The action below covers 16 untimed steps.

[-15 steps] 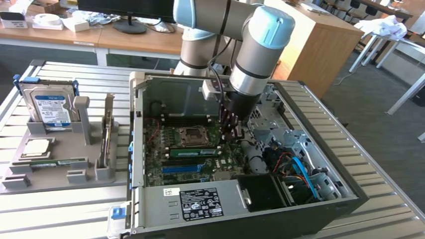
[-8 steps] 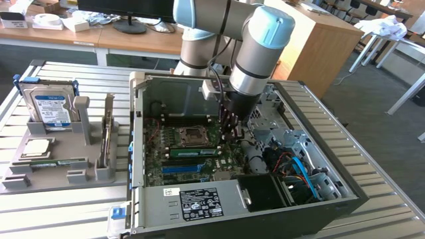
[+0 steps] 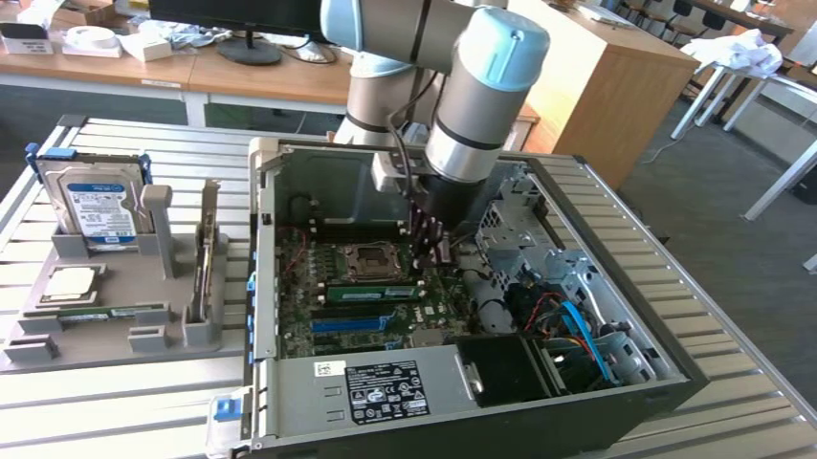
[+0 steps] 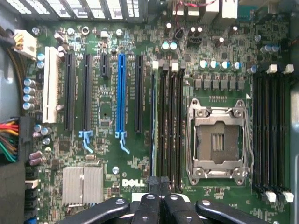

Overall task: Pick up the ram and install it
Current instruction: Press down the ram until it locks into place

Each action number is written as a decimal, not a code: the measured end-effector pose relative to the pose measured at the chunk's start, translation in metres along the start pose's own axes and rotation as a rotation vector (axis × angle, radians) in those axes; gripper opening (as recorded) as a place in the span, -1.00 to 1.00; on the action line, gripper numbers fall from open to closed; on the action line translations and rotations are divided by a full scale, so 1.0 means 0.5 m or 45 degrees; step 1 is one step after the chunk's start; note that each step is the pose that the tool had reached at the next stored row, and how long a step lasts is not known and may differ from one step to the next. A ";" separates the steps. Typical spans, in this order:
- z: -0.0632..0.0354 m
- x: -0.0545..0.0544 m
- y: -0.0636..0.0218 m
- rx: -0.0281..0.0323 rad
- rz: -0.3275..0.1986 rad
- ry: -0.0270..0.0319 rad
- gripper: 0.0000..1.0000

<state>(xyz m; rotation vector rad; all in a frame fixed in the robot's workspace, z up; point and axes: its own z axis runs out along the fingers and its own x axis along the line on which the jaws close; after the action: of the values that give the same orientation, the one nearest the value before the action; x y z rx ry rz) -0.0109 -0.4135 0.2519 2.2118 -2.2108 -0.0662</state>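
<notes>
A green ram stick [image 3: 374, 292] stands in a slot on the motherboard [image 3: 335, 337] inside the open computer case, beside the processor socket [image 3: 366, 260]. In the wrist view it appears edge-on as a thin strip [image 4: 153, 126] in the memory slot nearest the blue slot [image 4: 121, 95]. My gripper [image 3: 431, 251] hangs above the board, over the end of those memory slots. Its black fingertips [image 4: 159, 183] are pressed together and shut, with nothing between them. A second green stick [image 3: 109, 313] lies flat in the grey fixture outside the case.
The grey fixture [image 3: 77, 337] on the exterior view's left also holds a hard drive [image 3: 99, 206], a silver processor chip [image 3: 71, 284] and an upright card [image 3: 206, 253]. The case walls [image 3: 262, 249], the drive cage [image 3: 530, 229] and cables [image 3: 575, 320] surround the motherboard.
</notes>
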 end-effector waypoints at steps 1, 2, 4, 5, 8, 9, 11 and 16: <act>0.000 0.000 0.003 0.0000 0.000 0.0001 -0.80; 0.000 0.000 0.007 -0.0001 0.000 0.0000 -0.80; 0.001 0.000 0.020 0.0001 0.000 -0.0003 -0.80; 0.001 0.000 0.030 0.0001 0.000 -0.0001 -0.80; 0.002 0.000 0.042 0.0000 0.000 -0.0001 -0.80; 0.002 0.000 0.045 0.0001 0.000 -0.0002 -0.80; 0.002 0.000 0.053 0.0001 0.000 -0.0002 -0.80; 0.003 0.000 0.071 0.0000 0.000 -0.0001 -0.80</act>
<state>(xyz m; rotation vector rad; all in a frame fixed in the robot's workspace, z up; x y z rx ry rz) -0.0466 -0.4134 0.2519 2.2119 -2.2108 -0.0662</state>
